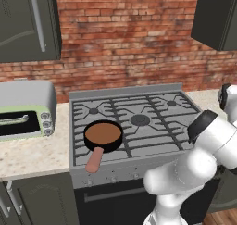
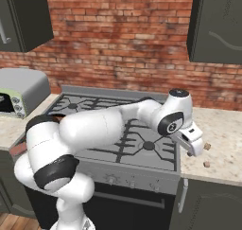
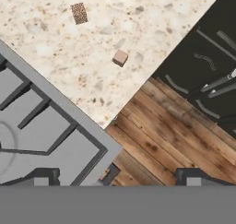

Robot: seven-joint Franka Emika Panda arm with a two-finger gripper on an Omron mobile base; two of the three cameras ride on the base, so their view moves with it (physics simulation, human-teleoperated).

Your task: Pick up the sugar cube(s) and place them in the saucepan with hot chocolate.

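Here the saucepan with hot chocolate (image 1: pixel 103 135) stands on the front left burner of the stove (image 1: pixel 139 120), and its salmon-pink handle points toward the front edge of the stove. The arm reaches across to the right side, and the hand (image 2: pixel 194 147) hangs above the right front corner of the stove, close to the light speckled surface (image 2: pixel 222 129). Two sugar cubes lie on this surface, well apart from the saucepan: a brown sugar cube (image 3: pixel 79 13) farther from the edge and a pale sugar cube (image 3: pixel 120 57) nearer to the edge. In the hand view the two dark fingertips (image 3: pixel 45 176) stand wide apart, so the hand is open and it holds nothing. On the surface at the left of the stove stands a toaster oven (image 1: pixel 25 109), against the brick wall (image 1: pixel 125 39).
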